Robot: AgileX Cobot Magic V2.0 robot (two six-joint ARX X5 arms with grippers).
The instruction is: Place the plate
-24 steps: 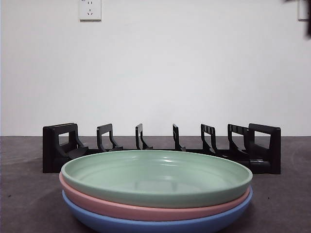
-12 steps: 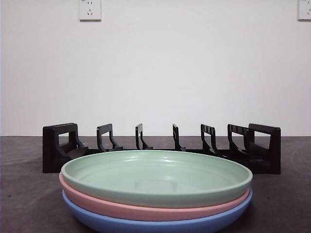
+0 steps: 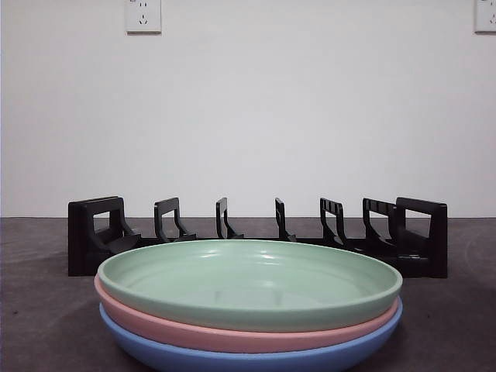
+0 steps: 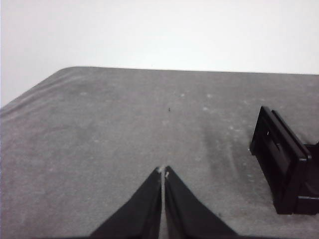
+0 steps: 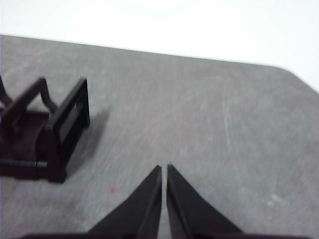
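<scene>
Left gripper point(image 4: 163, 172) has its jaws pressed together, tips meeting, nothing between them; it hangs over bare grey table point(image 4: 124, 124) beside one end of the black rack point(image 4: 284, 164), apart from it. Right gripper point(image 5: 163, 169) is the same: jaws closed to a thin slit, holding nothing, over bare table beside the rack's other end, not touching it. Neither arm shows in the front view.

Three plates sit stacked at the table's near edge, in front of the rack. Green plate point(image 3: 248, 283) on top, pink plate point(image 3: 155, 325) under it, blue plate point(image 3: 194, 358) at the bottom, resting on the table. The stack is nested, rims roughly aligned, all lying flat with the open side up. The green plate's bowl holds nothing.

Rack stands behind the stack, toward the far edge, long side facing the front camera. It has upright dividers in a row and a thicker framed block at each end. No plate is in any slot. Whether the stack touches the rack cannot be told from the front view; the plates hide the rack's lower middle.

White wall behind the table with a socket point(image 3: 143, 15) high on the left and a second one cut off at the top right corner.
</scene>
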